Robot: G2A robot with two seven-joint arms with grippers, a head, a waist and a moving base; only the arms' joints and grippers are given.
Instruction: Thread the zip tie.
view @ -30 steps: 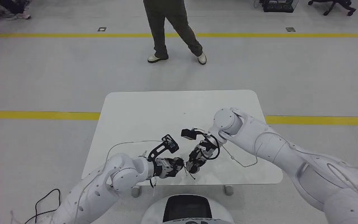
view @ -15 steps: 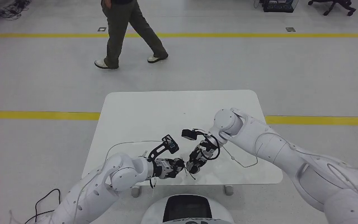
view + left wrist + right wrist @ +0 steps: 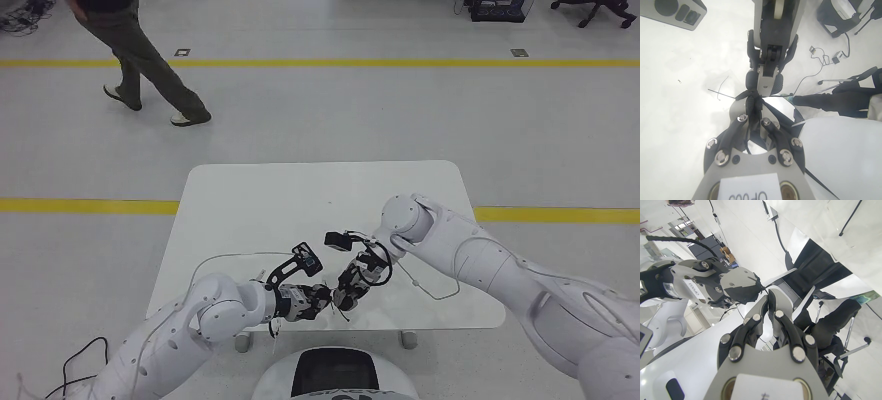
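A thin black zip tie [image 3: 721, 94] is held above the table's near edge, its free tail sticking out sideways over the white top. My left gripper [image 3: 751, 96] is shut on the zip tie, its dark fingertips pinched together. My right gripper [image 3: 768, 296] meets it tip to tip and is shut on the zip tie too, with a short black end [image 3: 763, 288] showing at its pads. In the top view, the left gripper [image 3: 322, 297] and right gripper [image 3: 340, 298] touch near the front of the table [image 3: 300, 200]. The part of the tie between the fingertips is hidden.
A thin curved black strand [image 3: 723, 85] lies on the tabletop under the grippers. A pale cable loop [image 3: 432, 288] rests on the table by the right arm. The table's front edge [image 3: 400, 327] runs just on my side of the grippers.
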